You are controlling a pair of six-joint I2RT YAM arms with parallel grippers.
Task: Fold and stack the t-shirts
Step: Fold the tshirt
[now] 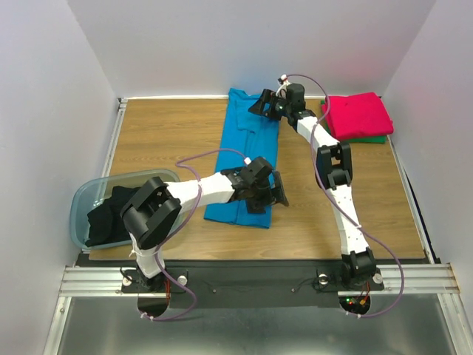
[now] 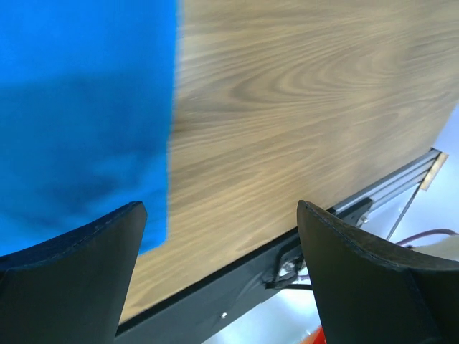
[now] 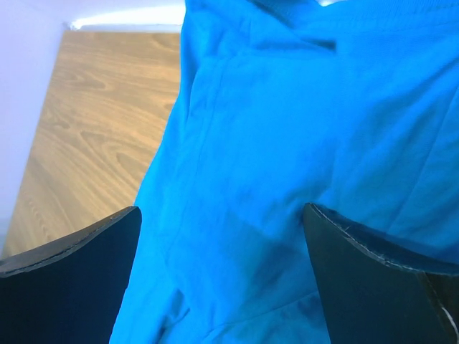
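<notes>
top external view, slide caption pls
The left gripper and right gripper, both open, at opposite ends of the blue t-shirt; red-pink shirt on green shirt, black shirt in bin.

A bright blue t-shirt (image 1: 244, 144) lies as a long strip down the middle of the wooden table (image 1: 162, 133). The left gripper (image 1: 276, 191) sits over its near right corner and the right gripper (image 1: 260, 106) over its far end. At the far right, a folded red-pink t-shirt (image 1: 358, 115) rests on a green one (image 1: 375, 139). A black t-shirt (image 1: 109, 218) lies crumpled in the translucent bin (image 1: 80, 201) at the near left.
</notes>
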